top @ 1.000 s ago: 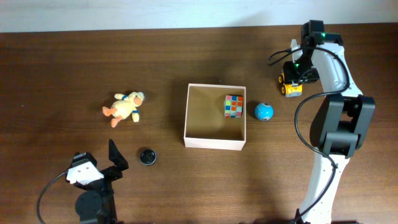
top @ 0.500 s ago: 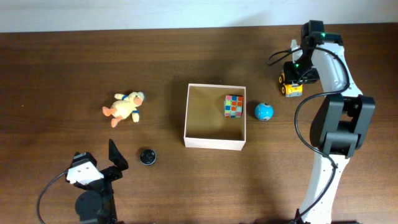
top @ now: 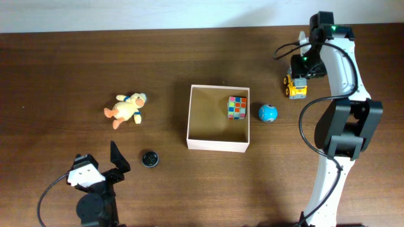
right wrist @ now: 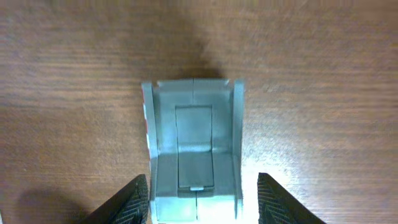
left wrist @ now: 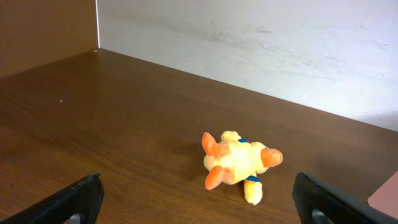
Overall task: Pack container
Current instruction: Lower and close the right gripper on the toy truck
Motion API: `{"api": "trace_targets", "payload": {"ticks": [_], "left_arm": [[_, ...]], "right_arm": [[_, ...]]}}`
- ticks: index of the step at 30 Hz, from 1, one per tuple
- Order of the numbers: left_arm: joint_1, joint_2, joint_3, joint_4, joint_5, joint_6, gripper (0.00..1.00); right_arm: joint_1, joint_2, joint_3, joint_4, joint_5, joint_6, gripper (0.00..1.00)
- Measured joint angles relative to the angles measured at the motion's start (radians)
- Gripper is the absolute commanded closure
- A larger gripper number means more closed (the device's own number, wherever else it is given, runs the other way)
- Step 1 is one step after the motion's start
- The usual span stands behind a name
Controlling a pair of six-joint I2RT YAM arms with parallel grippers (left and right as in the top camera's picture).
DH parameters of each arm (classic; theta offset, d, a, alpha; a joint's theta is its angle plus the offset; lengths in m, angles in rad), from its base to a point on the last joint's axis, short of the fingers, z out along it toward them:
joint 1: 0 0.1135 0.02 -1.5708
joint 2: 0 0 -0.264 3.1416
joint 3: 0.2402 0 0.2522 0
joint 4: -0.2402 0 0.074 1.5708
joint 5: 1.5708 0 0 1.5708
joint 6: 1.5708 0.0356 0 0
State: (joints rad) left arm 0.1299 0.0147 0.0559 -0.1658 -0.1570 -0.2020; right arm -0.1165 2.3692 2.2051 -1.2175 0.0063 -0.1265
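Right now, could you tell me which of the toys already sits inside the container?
The multicoloured puzzle cube, in the container's upper-right corner. The plush duck, blue ball and yellow truck all lie outside on the table.

The container (top: 218, 145), white-walled and tan inside, sits open mid-table.

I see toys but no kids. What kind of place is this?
Probably a robot practice bench, not a playroom: the right arm and left arm sit at a plain wooden table, with a plush duck and blue ball near the container.
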Motion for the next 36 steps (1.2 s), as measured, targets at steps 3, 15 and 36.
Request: {"api": "trace_targets", "payload": {"ticks": [3,15,36], "left_arm": [[0.000,0.000,0.000,0.000,0.000,0.000,0.01],[0.000,0.000,0.000,0.000,0.000,0.000,0.01],[0.000,0.000,0.000,0.000,0.000,0.000,0.01]], "right_arm": [[0.000,0.000,0.003,0.001,0.000,0.000,0.49],[0.000,0.000,0.003,0.019,0.000,0.000,0.44],[0.000,0.043,0.003,0.018,-0.008,0.000,0.44]]}}
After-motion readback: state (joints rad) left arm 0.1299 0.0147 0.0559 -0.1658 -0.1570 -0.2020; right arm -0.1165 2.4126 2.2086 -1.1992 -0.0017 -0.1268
